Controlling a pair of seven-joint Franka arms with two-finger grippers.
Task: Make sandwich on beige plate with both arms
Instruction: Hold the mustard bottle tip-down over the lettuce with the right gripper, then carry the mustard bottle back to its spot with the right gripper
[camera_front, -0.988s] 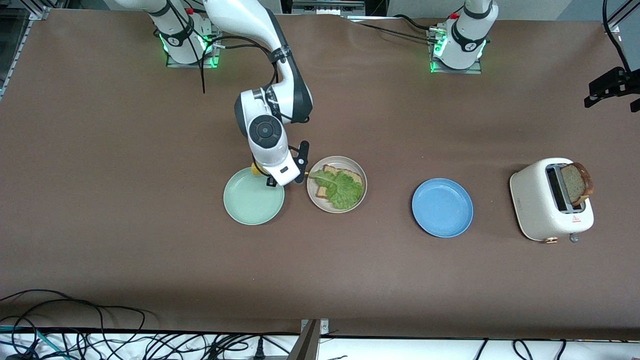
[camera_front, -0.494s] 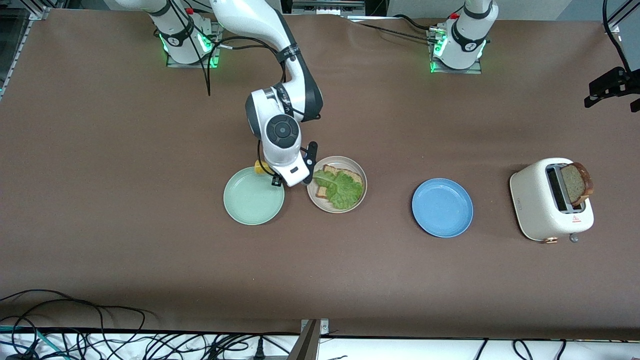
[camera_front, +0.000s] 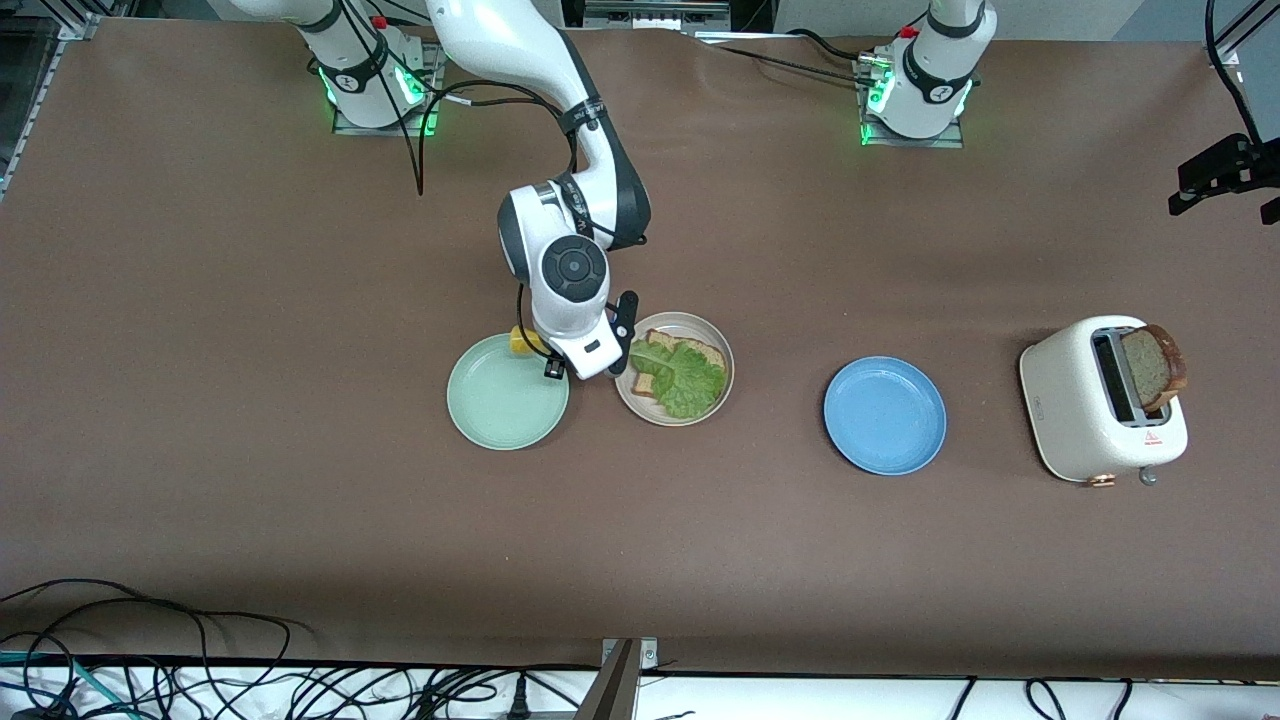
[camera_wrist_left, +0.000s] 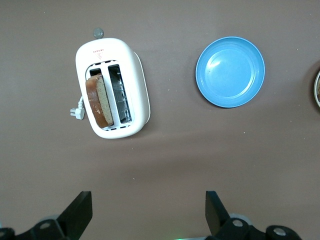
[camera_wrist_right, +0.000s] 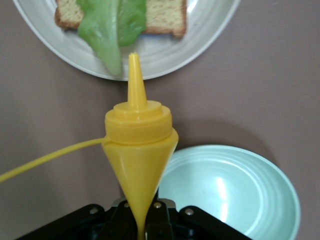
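The beige plate (camera_front: 726, 362) (camera_wrist_right: 200, 47) holds one bread slice (camera_front: 702, 351) (camera_wrist_right: 165, 15) with a green lettuce leaf (camera_front: 686, 378) (camera_wrist_right: 111, 27) on top of it. My right gripper (camera_front: 548, 358) (camera_wrist_right: 142, 226) is shut on a yellow squeeze bottle (camera_front: 521, 340) (camera_wrist_right: 139, 145). It hangs low between the mint green plate (camera_front: 500, 408) (camera_wrist_right: 227, 192) and the beige plate, and the nozzle points at the beige plate's rim. A second bread slice (camera_front: 1152, 366) (camera_wrist_left: 99, 101) stands in the toaster (camera_front: 1085, 420) (camera_wrist_left: 136, 85). My left gripper (camera_front: 1226, 208) (camera_wrist_left: 148, 201) waits open, high over the table by the toaster.
A blue plate (camera_front: 885, 415) (camera_wrist_left: 230, 71) lies between the beige plate and the toaster. Cables run along the table edge nearest the front camera. A thin yellow strap trails from the bottle's cap.
The right arm has carried the yellow bottle from over the mint green plate's edge toward the beige plate. The left arm has not moved.
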